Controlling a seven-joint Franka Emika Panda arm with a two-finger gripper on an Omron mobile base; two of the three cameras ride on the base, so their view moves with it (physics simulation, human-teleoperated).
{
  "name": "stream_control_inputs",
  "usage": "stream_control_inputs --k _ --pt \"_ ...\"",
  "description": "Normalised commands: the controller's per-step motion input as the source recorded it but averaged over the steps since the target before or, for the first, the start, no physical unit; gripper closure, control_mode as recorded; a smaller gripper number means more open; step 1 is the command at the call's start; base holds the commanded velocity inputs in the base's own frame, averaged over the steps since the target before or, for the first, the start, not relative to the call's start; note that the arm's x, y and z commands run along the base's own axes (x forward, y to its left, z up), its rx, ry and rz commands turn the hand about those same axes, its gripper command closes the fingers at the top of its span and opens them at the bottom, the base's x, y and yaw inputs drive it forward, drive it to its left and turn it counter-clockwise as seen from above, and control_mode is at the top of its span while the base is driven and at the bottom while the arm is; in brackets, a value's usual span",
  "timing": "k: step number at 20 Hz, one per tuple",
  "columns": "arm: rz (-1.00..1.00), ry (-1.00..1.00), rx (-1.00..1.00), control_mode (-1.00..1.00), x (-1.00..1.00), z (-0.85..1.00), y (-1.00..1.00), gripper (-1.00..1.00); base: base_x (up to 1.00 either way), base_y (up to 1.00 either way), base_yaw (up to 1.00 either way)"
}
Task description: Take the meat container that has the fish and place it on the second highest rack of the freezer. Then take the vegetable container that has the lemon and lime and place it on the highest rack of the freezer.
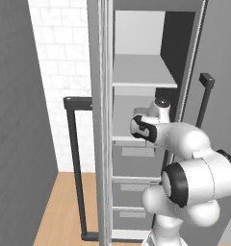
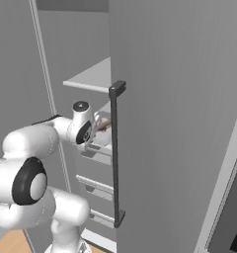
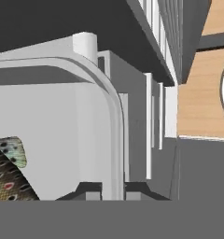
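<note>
white brick wall (image 1: 64, 72) at the back, plain grey wall (image 1: 16, 120) on the left, light wood floor (image 1: 64, 206) underneath, pretty flat even lighting.

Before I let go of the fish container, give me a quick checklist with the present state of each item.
1. Freezer door open: ok.
2. Gripper shut on the container rim: ok.
3. Fish lying inside the container: ok.
4. Hand reaching in below the highest rack: ok.
5. Container resting flat on the second highest rack: cannot tell.
6. Door handle apart from the arm: ok.
</note>
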Motion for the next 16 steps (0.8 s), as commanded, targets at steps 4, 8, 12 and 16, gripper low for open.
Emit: stream_control_inputs --k 4,8,12,16 --pt "0.00 0.00 0.00 -1.00 0.59 -0.14 -0.02 1.00 0.00 0.00 0.00" --pt "0.00 0.00 0.00 -1.00 0.47 -0.23 0.00 1.00 0.00 0.00 0.00" --pt "0.00 0.00 -0.01 -1.00 0.39 -0.31 0.00 1.00 0.00 0.00 0.00" --pt "0.00 0.00 0.00 -1.00 0.38 -0.23 0.00 1.00 0.00 0.00 0.00"
